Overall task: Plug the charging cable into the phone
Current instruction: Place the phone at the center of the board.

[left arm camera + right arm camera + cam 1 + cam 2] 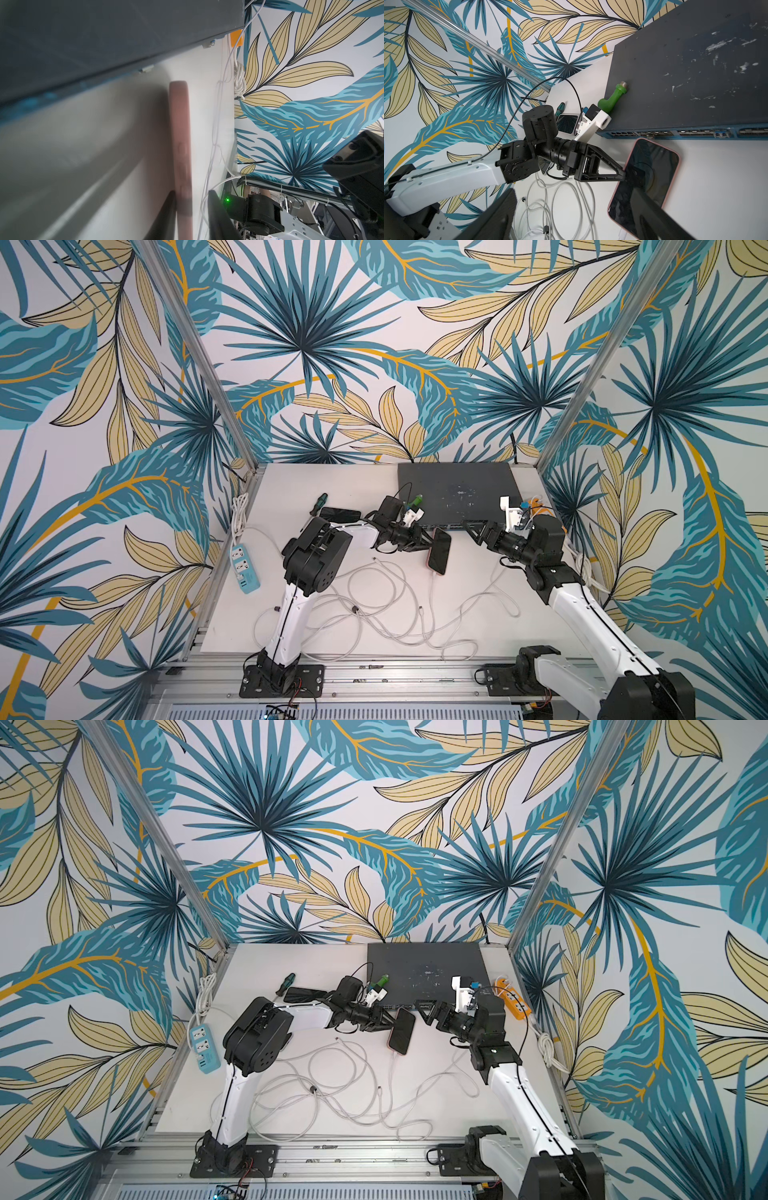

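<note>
The phone (pixel 439 552), black-screened in a pink case, sits tilted at the table's middle, in front of the grey switch. My left gripper (pixel 432 540) straddles its left long edge. In the left wrist view one finger (pixel 170 207) touches the phone's pink edge (pixel 180 135), the other stands apart from it, so my left gripper (pixel 191 191) is open. The white charging cable (pixel 432 593) runs from the phone's lower end, where its plug (pixel 623 234) sits at the port. My right gripper (pixel 473 529) hovers open to the phone's right, holding nothing.
A grey network switch (pixel 457 489) with a green object (pixel 416 500) on it fills the back. A screwdriver (pixel 318 502) and a second dark phone (pixel 340 513) lie back left. A blue power strip (pixel 245 568) lies left, an orange one (pixel 513 998) right. Loose white cables (pixel 374 605) sprawl in front.
</note>
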`<state>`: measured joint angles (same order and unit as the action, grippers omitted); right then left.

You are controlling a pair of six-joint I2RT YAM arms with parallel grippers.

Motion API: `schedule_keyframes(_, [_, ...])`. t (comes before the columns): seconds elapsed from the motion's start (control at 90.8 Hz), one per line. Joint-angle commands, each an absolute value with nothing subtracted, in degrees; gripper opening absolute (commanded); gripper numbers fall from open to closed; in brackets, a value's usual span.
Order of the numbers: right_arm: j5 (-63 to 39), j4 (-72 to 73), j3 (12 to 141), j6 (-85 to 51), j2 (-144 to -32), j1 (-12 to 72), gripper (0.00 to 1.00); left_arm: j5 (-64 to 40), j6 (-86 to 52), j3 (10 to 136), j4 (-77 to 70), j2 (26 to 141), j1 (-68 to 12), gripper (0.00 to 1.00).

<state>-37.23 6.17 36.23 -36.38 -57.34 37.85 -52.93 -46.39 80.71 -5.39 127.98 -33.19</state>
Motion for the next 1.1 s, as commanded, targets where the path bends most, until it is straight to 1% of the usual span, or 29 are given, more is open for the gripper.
schedule_keyframes(0.0, [-36.0,2.9,35.6,-34.5,-56.1,37.5,0.89,-54.3,-44.0,81.5,-3.1,127.4,-33.8,0.37])
schedule_keyframes(0.044, [-36.0,2.9,35.7,-34.5,-56.2,37.5,0.89,-54.2,-43.1,81.1,-2.1,126.8,-33.8,0.41])
schedule_keyframes(0.077, [-36.0,2.9,35.8,-34.5,-56.4,37.5,0.89,-54.0,-42.3,81.1,-0.8,126.3,-33.8,0.46])
schedule_keyframes(0.132, [-35.8,2.4,36.1,-34.4,-56.9,37.5,0.89,-53.0,-39.5,81.7,3.2,125.1,-33.8,0.59])
schedule_keyframes(0.231, [-34.9,0.1,37.4,-33.7,-58.0,37.5,0.89,-49.0,-32.6,83.6,13.7,122.2,-33.8,0.77])
schedule_keyframes(0.297, [-33.8,-2.4,38.6,-32.9,-59.3,37.5,0.88,-45.6,-28.9,85.2,21.7,120.9,-33.5,0.83])
schedule_keyframes(0.364, [-32.2,-3.8,39.3,-32.5,-60.6,37.5,0.87,-42.3,-27.3,85.3,26.3,119.2,-32.8,0.85])
schedule_keyframes(0.485, [-33.4,-4.3,41.7,-32.0,-64.4,37.5,0.87,-36.8,-29.5,81.2,26.8,112.6,-29.8,0.86])
schedule_keyframes(0.562, [-34.5,-8.3,46.6,-29.8,-68.3,37.7,0.85,-26.7,-32.2,80.0,31.9,107.5,-27.5,0.87])
schedule_keyframes(0.65, [-35.5,-15.1,54.1,-26.4,-75.5,38.2,0.85,-14.3,-36.9,77.8,37.5,100.7,-25.0,0.88])
schedule_keyframes(0.705, [-35.4,-19.3,59.5,-23.9,-80.4,39.4,0.84,-9.2,-39.6,77.0,40.0,97.5,-23.0,0.93])
schedule_keyframes(0.749, [-34.6,-22.1,63.6,-21.6,-84.3,40.7,0.83,-5.5,-41.9,77.1,42.2,96.4,-21.3,0.99])
schedule_keyframes(0.826, [-33.9,-24.6,69.5,-19.4,-90.0,42.6,0.83,-3.7,-45.0,79.9,45.7,98.4,-18.3,1.0])
schedule_keyframes(0.903, [-34.1,-25.1,73.6,-19.4,-94.3,44.1,0.83,-3.2,-45.8,86.2,50.9,102.9,-16.3,1.0])
schedule_keyframes(1.058, [-33.7,-26.7,78.9,-19.2,-99.3,46.7,0.83,7.2,-44.9,101.6,61.8,112.8,-15.8,1.0])
schedule_keyframes(1.091, [-33.7,-26.6,79.1,-19.5,-99.8,48.0,0.84,8.0,-43.8,104.7,62.9,115.2,-15.7,1.0])
